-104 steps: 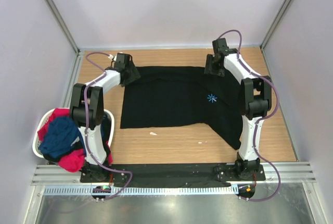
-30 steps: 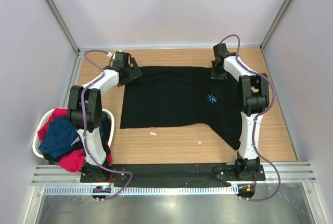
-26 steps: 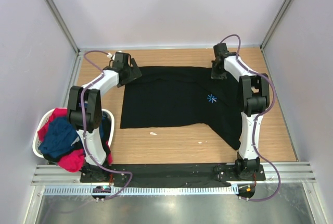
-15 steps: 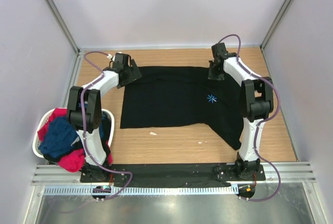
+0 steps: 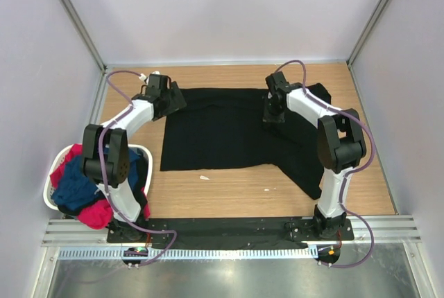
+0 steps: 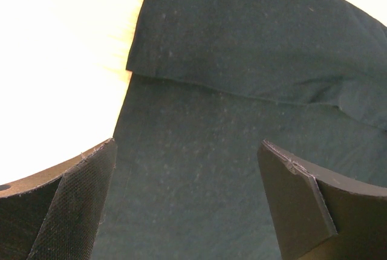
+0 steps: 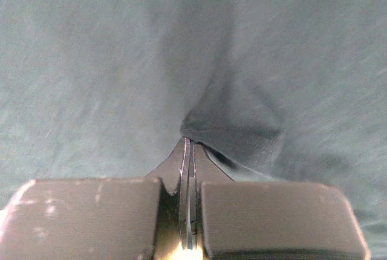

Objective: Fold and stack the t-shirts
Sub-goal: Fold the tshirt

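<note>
- Clamped on a pinch of the black shirt (image 7: 121,42) with the right gripper (image 7: 189,148), jaws pressed together, cloth puckering up from the tips
- From above, holding that pinch over the far right part of the cloth, right of centre, with a fold bunched beside the wrist
- Hovering at the far left corner with the left gripper (image 6: 187,199), jaws spread wide, nothing between them, a sleeve seam crossing just ahead
- Spread flat on the table (image 5: 229,190) otherwise, long axis left to right, near right corner trailing toward the right arm's base
- Heaped in the basket (image 5: 47,197) at near left, well apart: navy shirt (image 5: 76,180) and red shirt (image 5: 97,213), not yet folded
- Judged as an early step: right side just carried leftward along the long axis, most of the cloth lying left of the right gripper
- Left arm nearer the far left corner, so best placed to pin it
</note>
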